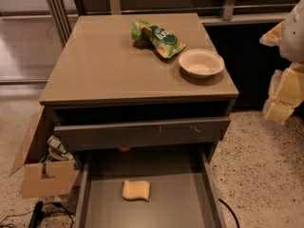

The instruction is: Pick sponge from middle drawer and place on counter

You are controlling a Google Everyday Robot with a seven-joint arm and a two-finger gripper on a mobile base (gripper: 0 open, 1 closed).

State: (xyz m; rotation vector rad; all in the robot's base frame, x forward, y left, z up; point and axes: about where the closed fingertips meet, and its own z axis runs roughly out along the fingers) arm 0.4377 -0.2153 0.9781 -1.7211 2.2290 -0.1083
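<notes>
Speckled floor [266, 156], tan counter [104, 65] bearing bowl [201, 62]; sponge [136, 190] in middle drawer [180, 201]; gripper [286, 87] far right, openness unclear

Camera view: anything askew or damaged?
Minor: scratches on the grey front panel; crumpled green bag lies on the counter. Sponge sits flat in the middle drawer. Hand hangs at right edge.

1. Setting: an indoor office-like or test space. The exact kind cannot be told.
2. Speckled terrazzo floor [266, 165]; metal-framed glass partition [28, 37] at far left.
3. Freestanding grey cabinet [142, 133] with a tan counter [104, 65], which holds a chip bag [159, 38] and a bowl [201, 62].
4. Near left: cardboard box [45, 177] of scraps, black cables [38, 215] on the floor.
5. Robot gripper [285, 90] at the right edge, beside the counter.
</notes>
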